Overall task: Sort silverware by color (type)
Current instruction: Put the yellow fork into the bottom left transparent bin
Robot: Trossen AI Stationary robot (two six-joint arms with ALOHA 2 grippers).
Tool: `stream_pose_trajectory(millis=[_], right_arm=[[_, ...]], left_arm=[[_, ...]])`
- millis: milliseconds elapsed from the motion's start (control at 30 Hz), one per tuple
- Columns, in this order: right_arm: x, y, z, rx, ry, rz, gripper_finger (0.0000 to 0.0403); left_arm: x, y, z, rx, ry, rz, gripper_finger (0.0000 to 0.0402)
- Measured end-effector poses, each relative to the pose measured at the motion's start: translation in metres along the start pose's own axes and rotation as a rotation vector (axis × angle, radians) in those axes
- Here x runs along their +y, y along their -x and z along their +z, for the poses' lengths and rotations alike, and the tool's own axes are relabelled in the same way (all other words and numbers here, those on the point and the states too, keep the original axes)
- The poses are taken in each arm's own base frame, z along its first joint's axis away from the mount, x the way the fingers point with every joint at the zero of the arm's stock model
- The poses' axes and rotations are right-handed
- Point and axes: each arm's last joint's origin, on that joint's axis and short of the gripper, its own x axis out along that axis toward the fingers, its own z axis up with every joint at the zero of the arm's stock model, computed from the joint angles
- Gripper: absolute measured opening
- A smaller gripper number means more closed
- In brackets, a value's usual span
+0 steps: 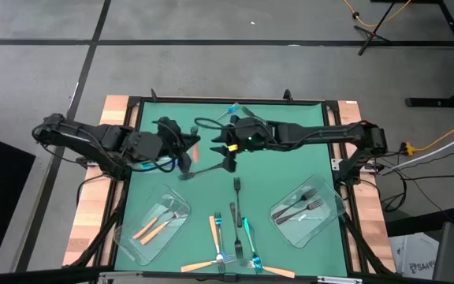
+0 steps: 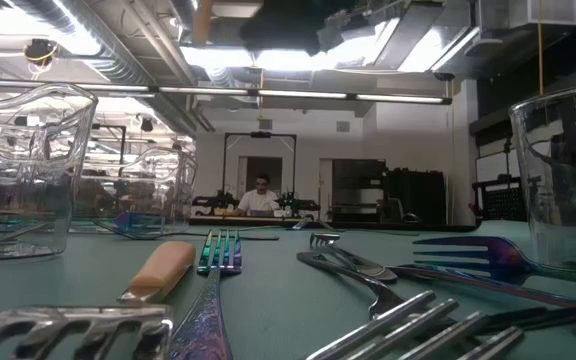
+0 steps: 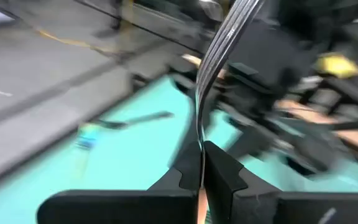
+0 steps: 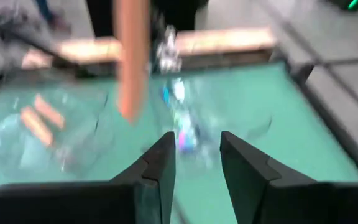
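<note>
The left hand [image 3: 201, 177] is clamped on a fork [image 3: 219, 50] just below its tines, holding it above the middle of the tabletop [image 1: 211, 134]; its orange handle [image 4: 132, 56] hangs before the right hand [image 4: 194, 162], whose fingers stand apart and empty. This looks like a handover, giving the left arm reach to the tray [image 1: 128, 237] that holds orange forks [image 1: 158, 226].

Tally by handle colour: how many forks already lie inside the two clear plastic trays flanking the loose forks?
Orange-handled forks, in the left clear tray: 2
Dark grey forks, in the right clear tray: 2
Shiny blue-teal forks, in trays: 0
Total: 4
</note>
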Motion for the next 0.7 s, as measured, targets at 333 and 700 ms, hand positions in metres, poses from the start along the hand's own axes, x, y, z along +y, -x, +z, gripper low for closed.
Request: stream_pose_trajectory(millis=[333,700], right_arm=[[-0.001,0.023,-0.031,0.382,0.051,0.034,0.0113],[-0.001,0.023,-0.039,0.459,0.07,0.036,0.0113]], left_arm=[[0.0,0.013,-0.033,0.54,0.201,-0.214,0.0003],[-0.039,0.038,-0.087,0.854,0.155,-0.167,0.0003]])
